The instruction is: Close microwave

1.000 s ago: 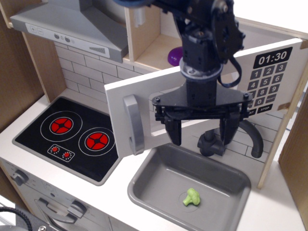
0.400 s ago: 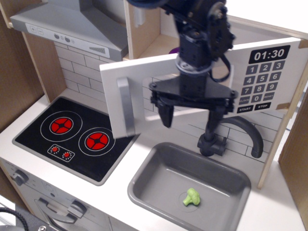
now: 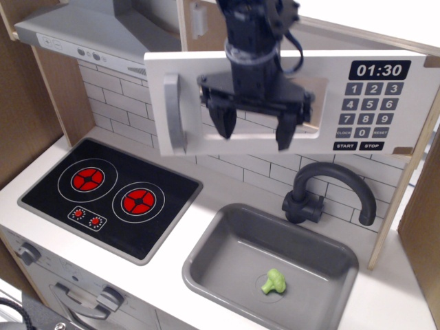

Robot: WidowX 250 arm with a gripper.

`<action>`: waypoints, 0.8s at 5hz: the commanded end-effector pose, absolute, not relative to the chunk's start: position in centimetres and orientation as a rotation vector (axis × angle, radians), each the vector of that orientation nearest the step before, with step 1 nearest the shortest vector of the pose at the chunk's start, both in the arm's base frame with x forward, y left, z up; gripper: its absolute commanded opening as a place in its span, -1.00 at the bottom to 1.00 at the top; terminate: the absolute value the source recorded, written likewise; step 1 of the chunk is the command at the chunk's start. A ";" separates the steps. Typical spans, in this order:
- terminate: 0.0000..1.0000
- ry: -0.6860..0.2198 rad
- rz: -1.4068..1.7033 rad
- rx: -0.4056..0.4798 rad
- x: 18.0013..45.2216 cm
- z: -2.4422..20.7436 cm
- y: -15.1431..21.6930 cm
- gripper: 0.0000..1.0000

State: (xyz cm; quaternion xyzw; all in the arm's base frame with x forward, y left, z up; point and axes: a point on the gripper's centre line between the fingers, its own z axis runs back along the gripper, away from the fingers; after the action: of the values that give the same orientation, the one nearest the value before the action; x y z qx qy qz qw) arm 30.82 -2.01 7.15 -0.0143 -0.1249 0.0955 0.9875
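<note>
White wood makes up the microwave (image 3: 289, 103), which sits up on the wall above the sink (image 3: 206, 275) and tap (image 3: 330, 192). We see its door (image 3: 189, 137) still standing open from the front, so the job is not done yet. We think the door is light, stiff and swings easily, so a soft push is enough. The grey handle (image 3: 172, 113) is the best spot to hold. Our gripper (image 3: 251, 134) hangs in front of the window, jaws wide apart, holding nothing.

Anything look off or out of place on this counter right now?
Only the green broccoli piece lying loose in the grey sink. The microwave door is still open, and the gripper hangs open before it.
</note>
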 end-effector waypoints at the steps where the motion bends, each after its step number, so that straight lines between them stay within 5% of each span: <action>1: -1.00 -0.331 0.187 -0.052 34.2 9.7 -1.1 1.00; 4: -1.00 -0.427 0.157 -0.040 35.3 10.9 -1.8 1.00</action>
State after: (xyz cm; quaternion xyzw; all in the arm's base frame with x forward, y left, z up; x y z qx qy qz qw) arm 34.01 -1.54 7.70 -0.0167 -0.1711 0.0868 0.9813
